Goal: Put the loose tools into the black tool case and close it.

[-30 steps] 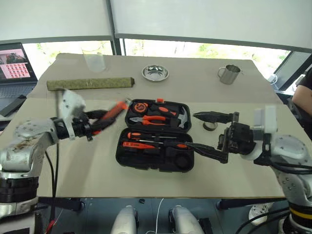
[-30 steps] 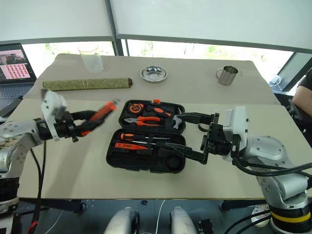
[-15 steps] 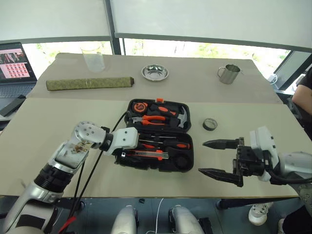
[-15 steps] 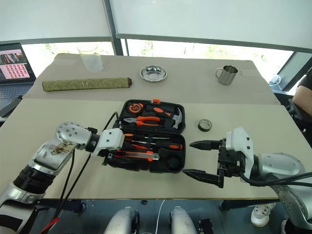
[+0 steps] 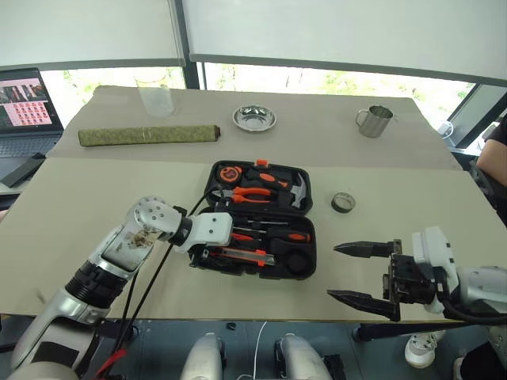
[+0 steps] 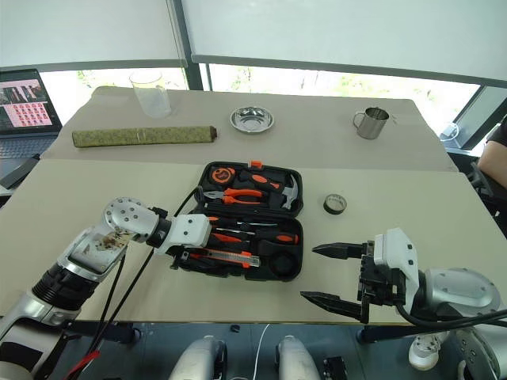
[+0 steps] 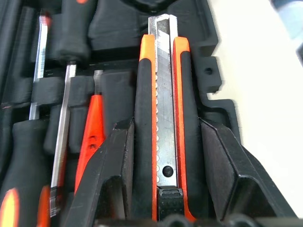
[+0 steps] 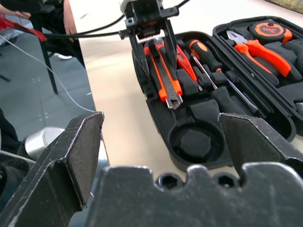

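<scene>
The black tool case [image 5: 307, 237] lies open in the middle of the table. My left gripper [image 7: 165, 124] reaches into its near half from the left. It is shut on the orange-black utility knife [image 5: 239, 255], which lies flat in the near row with a finger along each side of its handle. Beside the knife, two screwdrivers [image 5: 273, 234] and the orange tester pen [image 7: 92, 137] rest in their slots. The black tape roll [image 5: 342, 203] lies on the table right of the case. My right gripper [image 5: 333, 271] hovers open at the near right edge, holding nothing.
The case's far half holds orange pliers [image 5: 252, 195], a hammer [image 5: 296, 190] and a tape measure [image 5: 228, 172]. A rolled green mat [image 5: 149, 134], a glass [image 5: 156, 99], a steel bowl [image 5: 254, 119] and a steel mug [image 5: 374, 120] stand at the back. A laptop [image 5: 28, 99] is far left.
My left gripper carried the knife from the air left of the case down into the near row. My right gripper drew back from the case to the near right edge.
</scene>
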